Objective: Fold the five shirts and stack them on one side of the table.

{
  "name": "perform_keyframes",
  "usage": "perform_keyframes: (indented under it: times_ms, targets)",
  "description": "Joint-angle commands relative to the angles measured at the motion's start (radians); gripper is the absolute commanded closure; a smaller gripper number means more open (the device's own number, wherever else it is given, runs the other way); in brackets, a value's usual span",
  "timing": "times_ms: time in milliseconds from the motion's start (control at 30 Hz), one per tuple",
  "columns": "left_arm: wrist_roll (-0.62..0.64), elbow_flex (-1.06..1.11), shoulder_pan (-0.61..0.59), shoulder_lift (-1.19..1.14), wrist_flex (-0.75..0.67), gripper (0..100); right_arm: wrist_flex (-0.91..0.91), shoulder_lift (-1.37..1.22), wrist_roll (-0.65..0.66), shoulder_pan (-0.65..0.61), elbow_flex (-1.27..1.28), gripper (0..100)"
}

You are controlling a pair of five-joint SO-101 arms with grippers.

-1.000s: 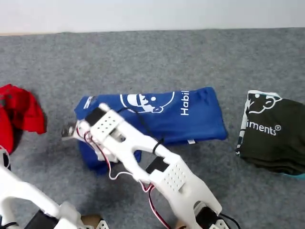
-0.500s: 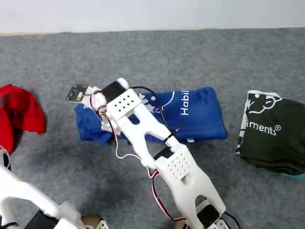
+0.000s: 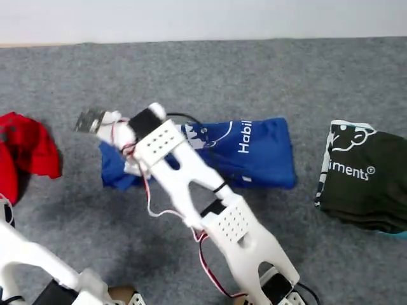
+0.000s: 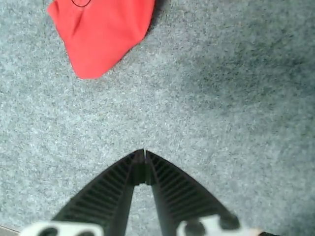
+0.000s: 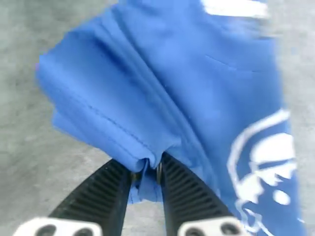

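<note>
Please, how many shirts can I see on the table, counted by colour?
red shirt: 1
blue shirt: 1
dark shirt: 1, on top of a folded pile
Total: 3 shirts clearly seen. A teal edge shows under the dark one, but I cannot tell what it is.

A grey felt-like table surface (image 3: 210, 70) (evenly lit) meets a plain white wall (image 3: 203, 19).

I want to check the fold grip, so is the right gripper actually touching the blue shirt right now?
Touching. The right wrist view shows the right gripper pinching a bunched fold of the blue shirt between its closed jaws.
</note>
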State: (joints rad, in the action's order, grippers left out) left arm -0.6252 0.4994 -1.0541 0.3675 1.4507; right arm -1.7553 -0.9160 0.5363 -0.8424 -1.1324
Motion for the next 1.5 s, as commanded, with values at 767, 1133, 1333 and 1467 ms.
perform_keyframes:
  times_ms: [767,1133,1333,1467]
  targets:
    - [-0.012,-0.005,0.038,0.035,-0.017,99,-0.03,0.044,-0.118,-0.226,0.31,98.7]
    - [-0.014,-0.005,0.038,0.035,-0.031,99,0.01,0.039,-0.12,-0.073,0.167,98.4]
    - [-0.014,-0.004,0.038,0.035,-0.038,99,0.041,-0.018,-0.115,0.018,0.037,98.4]
    - [-0.014,-0.004,0.038,0.035,-0.038,99,0.041,-0.071,-0.112,0.047,-0.06,98.3]
